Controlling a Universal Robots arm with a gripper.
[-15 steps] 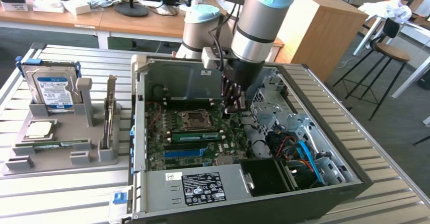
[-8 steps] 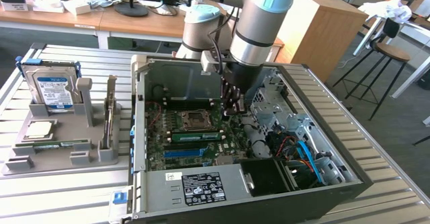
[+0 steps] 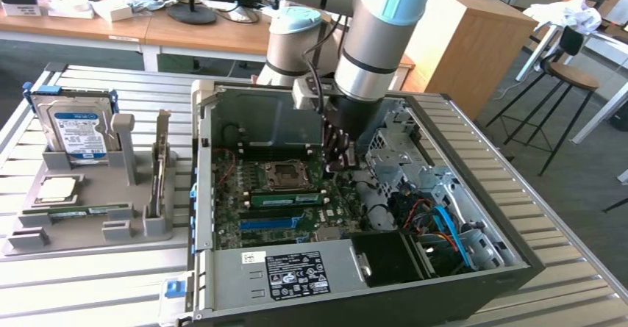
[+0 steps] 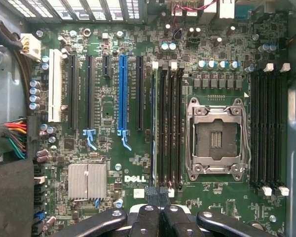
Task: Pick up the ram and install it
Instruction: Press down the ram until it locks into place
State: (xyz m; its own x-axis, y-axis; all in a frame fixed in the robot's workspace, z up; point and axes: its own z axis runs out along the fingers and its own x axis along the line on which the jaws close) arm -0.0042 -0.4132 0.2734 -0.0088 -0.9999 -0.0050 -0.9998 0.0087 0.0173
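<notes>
The ram (image 3: 284,198) stands on edge in a motherboard slot inside the open computer case (image 3: 442,301), between the open CPU socket (image 3: 285,173) and the blue slot (image 3: 270,223). Its green face and dark chips show in the exterior view. Latch state at its ends: cannot tell. In the wrist view it is edge-on and hard to separate from the black memory slots (image 4: 170,128) around it. Gripper (image 4: 158,192): clenched, fingers pressed together, nothing visible between them. It is over the end of that slot bank, at the ram's end toward the exterior view's right. Contact with the ram's top edge: cannot tell. The arm (image 3: 378,40) hides part of the case interior behind it. A coloured wire bundle (image 4: 15,140) is cut off at the frame edge, and a finned heatsink (image 4: 87,181) lies near the gripper. Outside the case, on the slatted desk (image 3: 98,297), a grey fixture (image 3: 147,228) holds a hard drive (image 3: 79,132) upright and a card (image 3: 162,167) on edge. A thin strip (image 3: 79,211) lies in its front groove, too small to identify.
</notes>
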